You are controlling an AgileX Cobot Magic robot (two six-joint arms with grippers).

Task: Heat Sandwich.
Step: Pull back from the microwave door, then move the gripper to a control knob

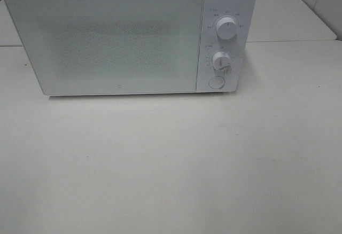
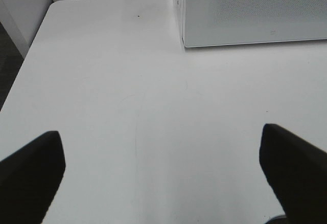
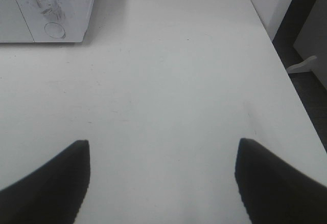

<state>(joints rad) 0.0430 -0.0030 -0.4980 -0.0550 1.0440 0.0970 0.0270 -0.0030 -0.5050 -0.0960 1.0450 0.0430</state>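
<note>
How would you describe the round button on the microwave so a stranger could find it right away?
Find the white microwave on the pale table and look down the right side of its front. The button is the lowest of three round controls, below the upper knob and lower knob. Unlike them it is a flat ring with no raised handle.

A white box-shaped microwave oven (image 1: 107, 41), door shut, stands at the back of a pale matte tabletop (image 1: 160, 164). On its right panel are an upper round white dial (image 1: 226, 28), a lower dial (image 1: 221, 60) and a round button (image 1: 216, 82).
</note>
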